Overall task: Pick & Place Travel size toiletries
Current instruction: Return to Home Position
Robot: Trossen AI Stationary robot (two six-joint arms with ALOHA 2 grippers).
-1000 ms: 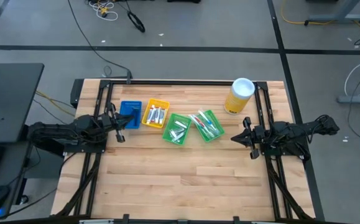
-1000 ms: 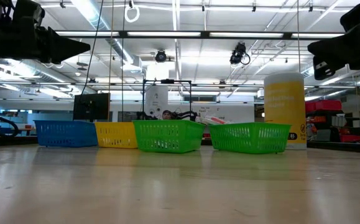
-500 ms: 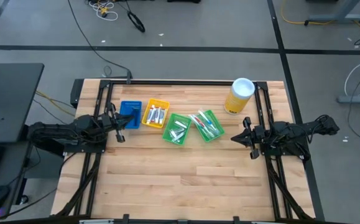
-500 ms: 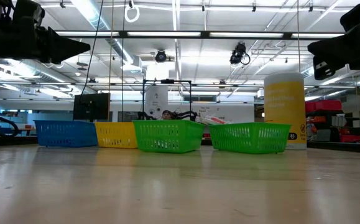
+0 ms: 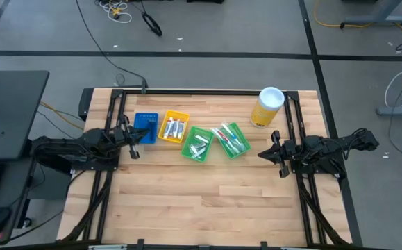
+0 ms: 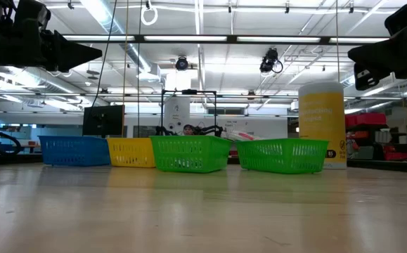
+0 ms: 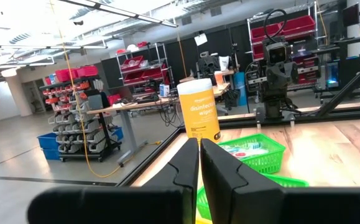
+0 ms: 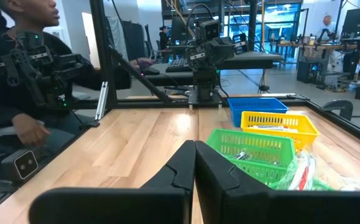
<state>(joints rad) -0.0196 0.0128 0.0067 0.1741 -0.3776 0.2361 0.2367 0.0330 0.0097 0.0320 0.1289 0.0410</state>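
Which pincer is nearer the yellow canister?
Right. The right pincer is close to the canister, apart from it; the left pincer is far across, at the blue bin.

Light wooden table, dark rails along its sides. A row stands on its far half: blue bin, yellow bin, two green bins. Yellow white-lidded canister near the far right corner.

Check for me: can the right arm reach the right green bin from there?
Probably yes. The right gripper, shut and empty, sits beside the right green bin with bare table between; the yellow canister stands off that line.
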